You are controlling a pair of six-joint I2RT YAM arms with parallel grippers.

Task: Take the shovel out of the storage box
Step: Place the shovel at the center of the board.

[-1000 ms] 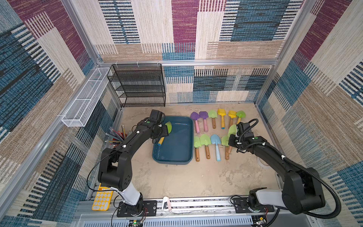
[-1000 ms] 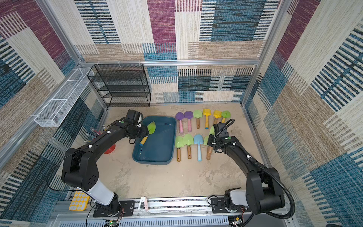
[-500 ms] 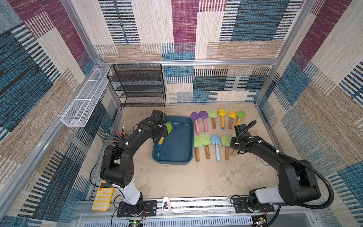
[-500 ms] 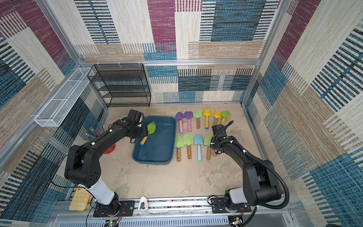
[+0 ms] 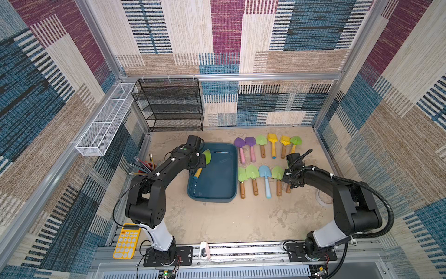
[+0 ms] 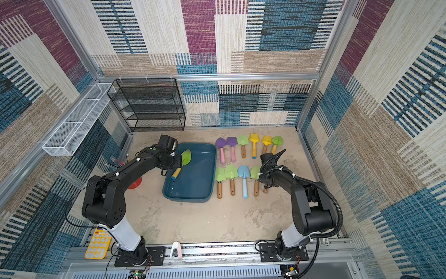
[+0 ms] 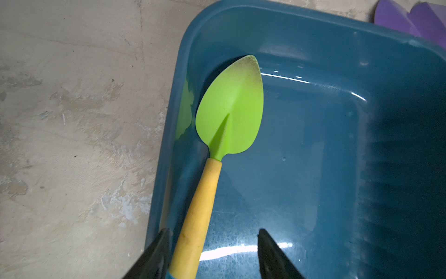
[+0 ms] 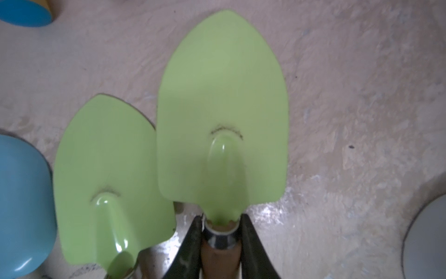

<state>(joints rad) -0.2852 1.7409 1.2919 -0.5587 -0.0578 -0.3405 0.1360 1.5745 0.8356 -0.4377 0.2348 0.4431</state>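
Left gripper (image 7: 213,233) straddles the shovel (image 7: 229,108) inside the storage box (image 7: 362,96), unclenched, poised to grab; right gripper (image 8: 220,217) clamps a pale-green spade (image 8: 222,84).

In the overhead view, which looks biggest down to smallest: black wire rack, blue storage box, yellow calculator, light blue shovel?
In a top view:
1. black wire rack and storage box, too alike to rank; the rack stands farther away.
2. yellow calculator.
3. light blue shovel.
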